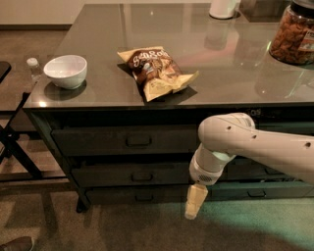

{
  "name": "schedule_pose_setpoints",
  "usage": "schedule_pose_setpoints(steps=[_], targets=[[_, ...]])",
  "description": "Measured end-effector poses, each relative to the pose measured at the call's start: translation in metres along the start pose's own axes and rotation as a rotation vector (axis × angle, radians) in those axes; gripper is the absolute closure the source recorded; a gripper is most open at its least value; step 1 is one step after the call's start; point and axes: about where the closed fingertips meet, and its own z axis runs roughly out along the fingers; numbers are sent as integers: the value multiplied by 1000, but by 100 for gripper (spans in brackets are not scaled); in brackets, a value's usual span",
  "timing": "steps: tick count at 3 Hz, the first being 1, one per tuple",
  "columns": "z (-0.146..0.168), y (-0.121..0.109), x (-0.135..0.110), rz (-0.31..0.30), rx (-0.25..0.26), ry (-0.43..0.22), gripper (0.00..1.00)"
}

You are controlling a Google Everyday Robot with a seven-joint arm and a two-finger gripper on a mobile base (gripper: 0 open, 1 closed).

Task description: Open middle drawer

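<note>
The middle drawer (117, 175) is a long dark grey-green front with a small dark loop handle (142, 176) at its centre, set between a taller drawer (113, 141) above and a slimmer one (127, 197) below. It looks closed. My gripper (194, 203) hangs from the white arm (255, 144) in front of the lowest drawer, to the right of the handle and lower than it. It holds nothing that I can see.
On the glossy counter (216, 63) lie a chip bag (157, 72), a white bowl (65, 71), a jar of snacks (294, 34) and a white cylinder (223, 8). A small bottle (33, 67) and a black frame (14, 147) stand at the left. A shoe (17, 243) shows at bottom left.
</note>
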Motion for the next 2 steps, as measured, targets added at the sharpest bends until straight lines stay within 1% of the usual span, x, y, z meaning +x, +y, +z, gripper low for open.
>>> schedule_pose_setpoints(steps=[1, 2], targets=[[36, -2, -10, 11, -35, -40, 0], [84, -14, -23, 35, -67, -104, 0]])
